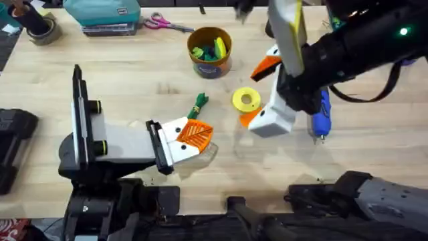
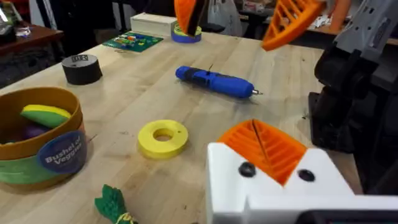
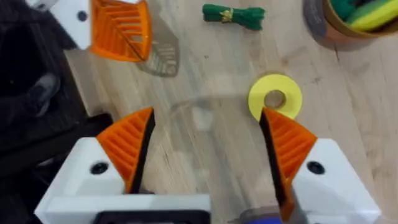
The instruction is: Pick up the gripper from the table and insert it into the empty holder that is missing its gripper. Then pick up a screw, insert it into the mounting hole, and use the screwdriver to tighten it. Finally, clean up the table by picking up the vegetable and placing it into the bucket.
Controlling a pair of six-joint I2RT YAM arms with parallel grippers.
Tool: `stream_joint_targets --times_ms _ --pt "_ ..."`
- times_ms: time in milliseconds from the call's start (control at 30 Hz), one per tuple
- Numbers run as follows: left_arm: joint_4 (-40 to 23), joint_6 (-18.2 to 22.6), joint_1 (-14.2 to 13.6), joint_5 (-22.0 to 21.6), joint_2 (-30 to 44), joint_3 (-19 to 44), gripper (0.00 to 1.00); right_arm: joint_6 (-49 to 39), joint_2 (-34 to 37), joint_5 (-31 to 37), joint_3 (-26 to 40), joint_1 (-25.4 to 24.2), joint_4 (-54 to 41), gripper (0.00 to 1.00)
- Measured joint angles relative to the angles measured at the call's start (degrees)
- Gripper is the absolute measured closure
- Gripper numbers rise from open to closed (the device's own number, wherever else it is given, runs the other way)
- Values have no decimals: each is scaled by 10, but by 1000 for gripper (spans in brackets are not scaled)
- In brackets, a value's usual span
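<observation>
— Where's the orange gripper [image 3: 121, 28]?

— At the tip of the left tool [image 1: 188, 139], lying flat against the white holder [image 3: 73, 14], ribbed face up. I can't tell from here whether it is seated all the way.

— And is that left tool clenched or released?

— Clenched; I make out the two orange fingers on it, pressed together.

— What about the other arm?

— The right tool [image 3: 206, 118] hangs above the table [image 1: 134, 73] with its two orange fingers spread wide, grasping nothing. The flat yellow ring [image 1: 246, 99] lies on the wood right below it.

— Is the vegetable [image 3: 234, 15] in the tub?

— No, it lies on the table between the left tool and the bucket [image 2: 18, 148], near the ring but apart from it. The bucket stands upright farther back with yellow and green toy pieces inside.

— The screwdriver [image 2: 214, 82]?

— On its side on the table, past the ring on the right arm's side, partly under that arm when seen from above. A black tape roll [image 2: 81, 68] sits well off, beyond the bucket.
</observation>
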Motion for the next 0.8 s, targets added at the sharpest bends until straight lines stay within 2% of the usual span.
stream_joint_targets --times_ms 200,533,800 --pt "0 0 0 0 0 0 997 53 -5 9 0 -74 0 4" --pt "0 0 0 0 0 0 997 184 -57 133 0 -229 -13 4" --pt "0 0 0 0 0 0 997 255 -46 169 0 -338 -38 4"
